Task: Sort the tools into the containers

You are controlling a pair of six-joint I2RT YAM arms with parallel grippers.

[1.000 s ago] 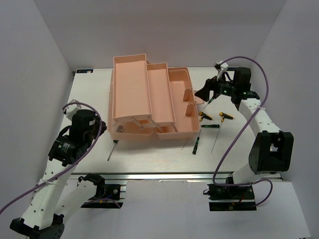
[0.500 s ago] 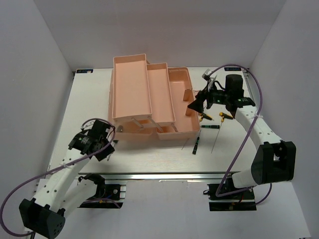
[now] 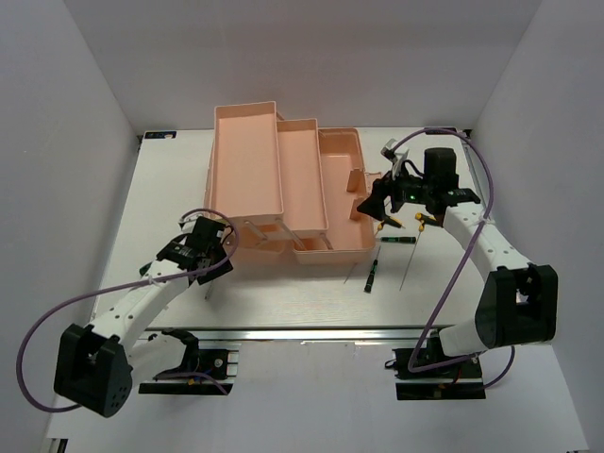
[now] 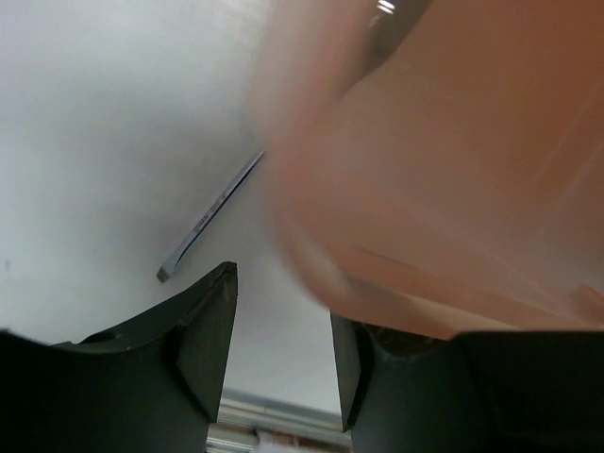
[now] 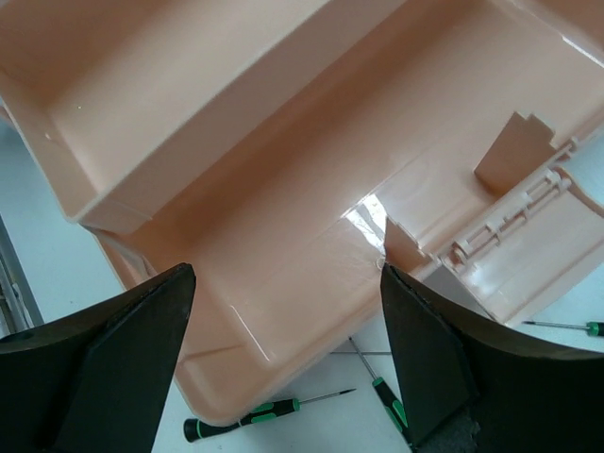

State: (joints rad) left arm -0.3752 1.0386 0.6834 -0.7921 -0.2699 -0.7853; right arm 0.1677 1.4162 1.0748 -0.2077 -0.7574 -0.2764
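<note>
Top external view: toolbox [image 3: 283, 189] stands open mid-surface [image 3: 160, 189], toward the far edge, with no tool visible in its trays. Screwdrivers [image 3: 376, 269] lie between it and the right edge. A lone screwdriver [image 3: 209, 288] lies by its near-left corner.

Left wrist view: left end effector [image 4: 283, 311] partly open, empty, just above the lone screwdriver [image 4: 209, 217].

Right wrist view: right end effector [image 5: 285, 283] wide open, empty, above the bottom tray [image 5: 311, 217].

Judgement: sorting barely begun; every visible tool has yet to be placed.

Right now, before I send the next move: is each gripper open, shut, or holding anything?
Left gripper: open, holding nothing.
Right gripper: open wide, holding nothing, over the toolbox.
</note>
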